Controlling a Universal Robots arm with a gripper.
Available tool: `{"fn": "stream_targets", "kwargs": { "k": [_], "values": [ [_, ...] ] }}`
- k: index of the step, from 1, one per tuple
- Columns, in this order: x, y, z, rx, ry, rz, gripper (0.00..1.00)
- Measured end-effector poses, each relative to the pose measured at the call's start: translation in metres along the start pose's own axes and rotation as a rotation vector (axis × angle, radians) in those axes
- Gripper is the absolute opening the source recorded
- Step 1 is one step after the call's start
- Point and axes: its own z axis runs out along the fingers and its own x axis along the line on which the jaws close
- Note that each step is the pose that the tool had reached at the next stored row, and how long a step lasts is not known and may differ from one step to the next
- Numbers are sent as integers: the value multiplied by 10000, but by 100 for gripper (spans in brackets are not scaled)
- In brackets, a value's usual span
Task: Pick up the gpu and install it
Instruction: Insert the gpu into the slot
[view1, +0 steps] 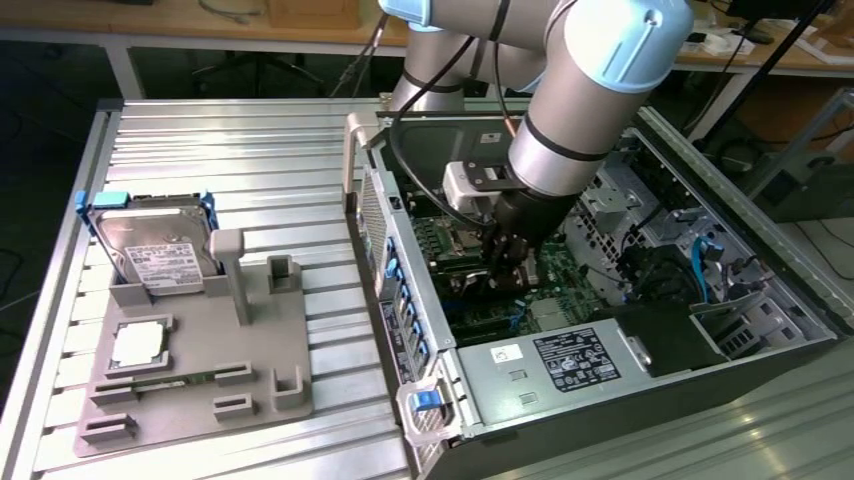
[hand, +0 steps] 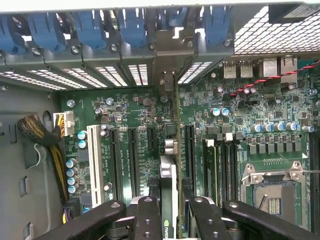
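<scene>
The black two-fingered gripper (hand: 169, 212) is lowered into the open grey computer case (view1: 747, 330), its fingers (hand: 147, 220) clenched on the gpu (hand: 169, 180), a thin green circuit-board card with a black cooler and silver end bracket, held edge-on. The card stands upright over the green motherboard (hand: 240, 105), apparently so that its lower edge meets a black expansion slot (hand: 133, 155) while the bracket lines up with the rear opening below the blue retention clips (hand: 90, 25). Whether it is fully seated cannot be told. Neighbouring slots, a white slot (hand: 93, 160) and a yellow-and-black cable bundle (hand: 47, 140) crowd the approach. On the ribbed metal worktop (view1: 227, 140), a grey fixture tray (view1: 254, 380) carries a silver hard drive (view1: 154, 250).
</scene>
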Motion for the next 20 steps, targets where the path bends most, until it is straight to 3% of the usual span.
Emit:
{"fn": "stream_targets", "kwargs": {
  "k": [8,20],
  "values": [
    [1,1,-34,-12,-9,-1,27],
    [6,15,43,-15,-4,5,27]
  ]
}}
